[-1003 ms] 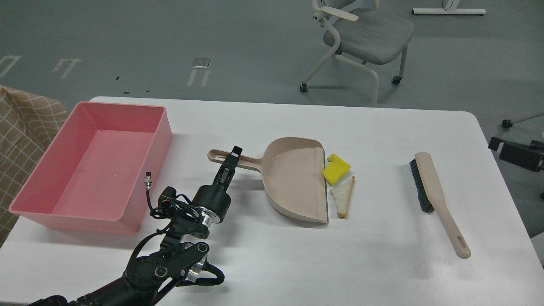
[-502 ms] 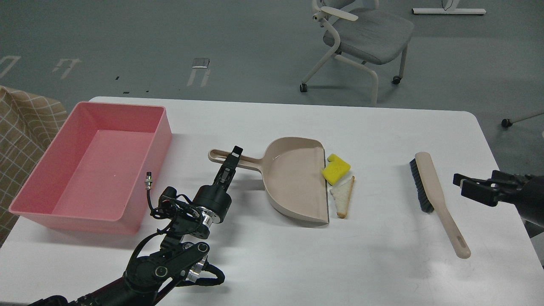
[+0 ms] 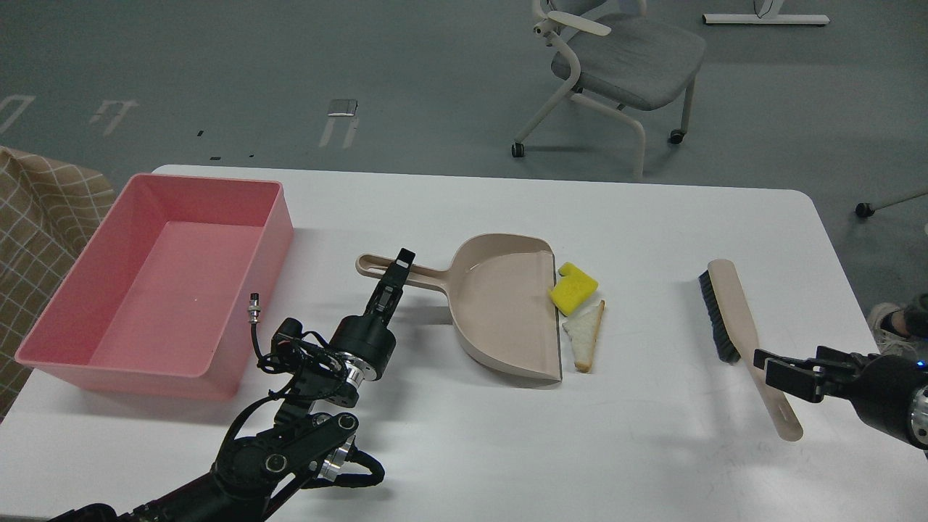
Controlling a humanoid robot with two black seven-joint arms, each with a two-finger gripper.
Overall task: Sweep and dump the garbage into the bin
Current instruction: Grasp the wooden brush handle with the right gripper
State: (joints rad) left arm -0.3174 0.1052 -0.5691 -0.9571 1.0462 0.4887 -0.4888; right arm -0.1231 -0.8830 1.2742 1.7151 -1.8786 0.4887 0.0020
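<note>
Since half a second ago, the right claw (image 3: 761, 366) has dropped toward the brush (image 3: 750, 341) handle; its fingers stand parted, gripping nothing. By the dustpan (image 3: 500, 304) handle sits the left claw (image 3: 397, 272), its gap too dark to judge. Sponge (image 3: 573, 289) and bread slice (image 3: 587, 335) lie against the dustpan's lip; the pink bin (image 3: 156, 279) sits well left of the dustpan on the tabletop (image 3: 507, 449).

Single head view: high, facing forward and down across white table (image 3: 464, 449); moderate range. Floor and chair (image 3: 623, 58) at 12 o'clock; arms enter at 7 and 4 o'clock.
</note>
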